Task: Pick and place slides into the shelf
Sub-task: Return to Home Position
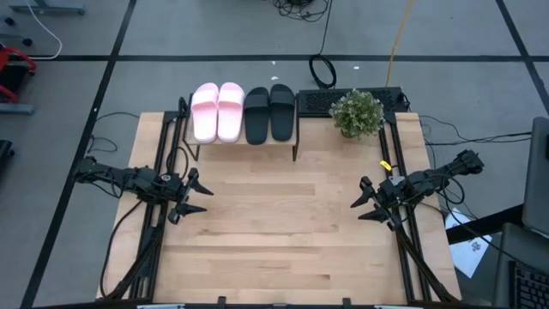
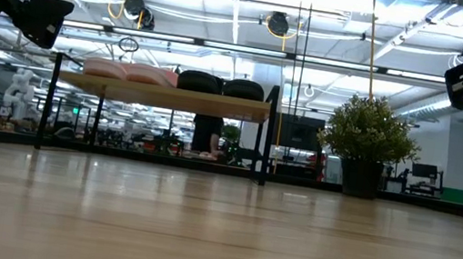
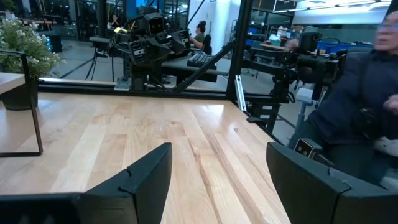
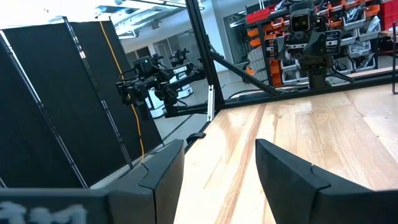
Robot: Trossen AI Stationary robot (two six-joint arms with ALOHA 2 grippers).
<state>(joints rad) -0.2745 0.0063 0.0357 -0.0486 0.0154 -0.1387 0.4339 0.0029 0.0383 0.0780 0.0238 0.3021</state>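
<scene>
Slides: I see the pink pair (image 1: 218,112) and the black pair (image 1: 269,112) side by side on the shelf (image 2: 163,96).
Grippers: left gripper (image 1: 208,200) and right gripper (image 1: 355,210) are spread, holding nothing, over the table (image 1: 274,232) sides.
Room: a person (image 3: 360,106) beyond.

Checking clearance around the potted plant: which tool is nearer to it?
Right. The right tool hovers open on the same side of the table as the potted plant; the left tool, also open, hovers at the opposite side.
</scene>
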